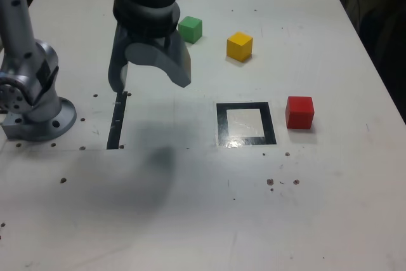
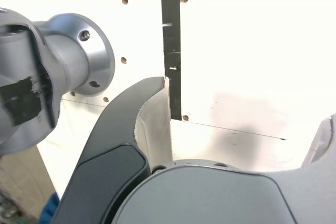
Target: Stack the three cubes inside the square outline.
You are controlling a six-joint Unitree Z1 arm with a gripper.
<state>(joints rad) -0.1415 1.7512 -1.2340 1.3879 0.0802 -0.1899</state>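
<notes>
Red, yellow and green are shown by three plain cubes (image 1: 299, 113); a white centre is bordered in black by the square outline (image 1: 222, 127).

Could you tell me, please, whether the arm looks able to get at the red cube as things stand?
Probably yes: the hand is open and empty, and nothing stands against the red cube. Whether the arm reaches that far, I can't tell.

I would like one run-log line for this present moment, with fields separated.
gripper: open, empty, above table | red cube, yellow cube, green cube: apart, outside square outline | stack: not started
</notes>
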